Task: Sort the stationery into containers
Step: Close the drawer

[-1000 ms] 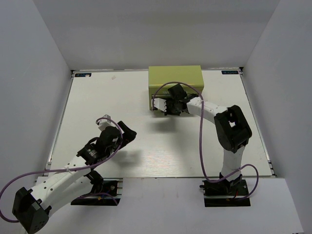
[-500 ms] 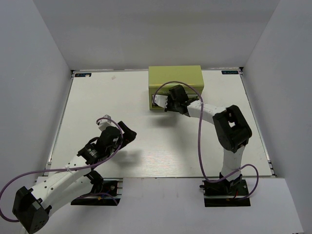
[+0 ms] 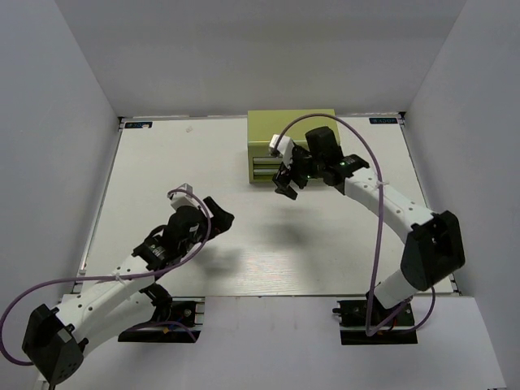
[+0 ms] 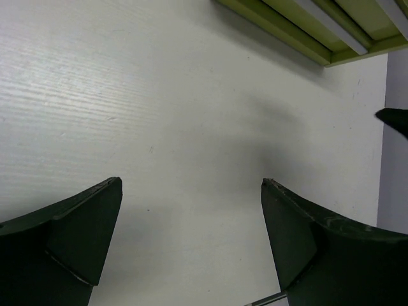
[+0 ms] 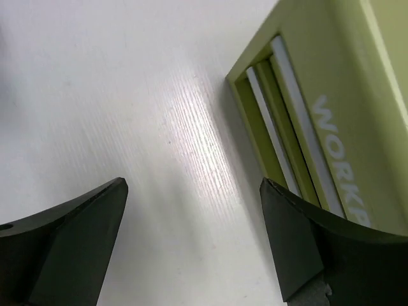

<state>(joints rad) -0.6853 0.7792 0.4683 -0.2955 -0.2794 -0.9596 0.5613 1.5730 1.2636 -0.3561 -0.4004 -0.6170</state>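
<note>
Left gripper [image 3: 218, 213]: jaws spread wide, nothing between them; hangs over the table [image 3: 162, 162], well apart from the tool chest, which lies toward 1 o'clock. Right gripper [image 3: 286, 188]: jaws likewise parted, empty; just beside the drawer front, tool chest at 12 o'clock. Olive-green tool chest [image 3: 291, 130]: far table edge, long axis 9-to-3, both drawers [image 3: 262, 167] facing 6 o'clock, apparently shut. Stationery: none in view. Judgement: right arm nearer for any drawer work.

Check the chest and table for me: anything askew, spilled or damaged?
Nothing stands out. The tool chest sits square at the far edge of the table, both drawers shut; no spill or damage shows. Left gripper and right gripper hang open, empty.
</note>
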